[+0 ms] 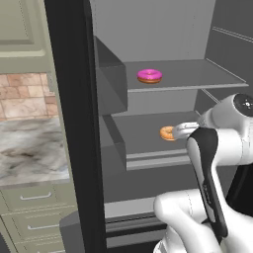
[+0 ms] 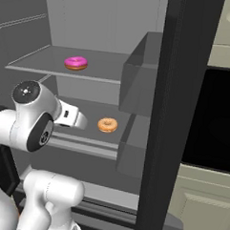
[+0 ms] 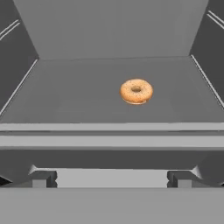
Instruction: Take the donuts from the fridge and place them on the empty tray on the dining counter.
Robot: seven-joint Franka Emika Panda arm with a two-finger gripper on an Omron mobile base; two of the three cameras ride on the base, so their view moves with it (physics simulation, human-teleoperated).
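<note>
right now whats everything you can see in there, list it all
pink donut: one, pink frosting, on the upper fridge shelf
orange-tan donut: one, glazed, on the lower shelf, ahead of the gripper
fridge: one, black outside, grey inside, doors open
shelves: two, grey, one above the other
wall cabinets: sage green, left of the fridge, marble top
wall oven: one, black, right of the fridge
arm: one, white with dark joints, reaching toward the lower shelf
gripper: one, open, empty, in front of the lower shelf
</note>
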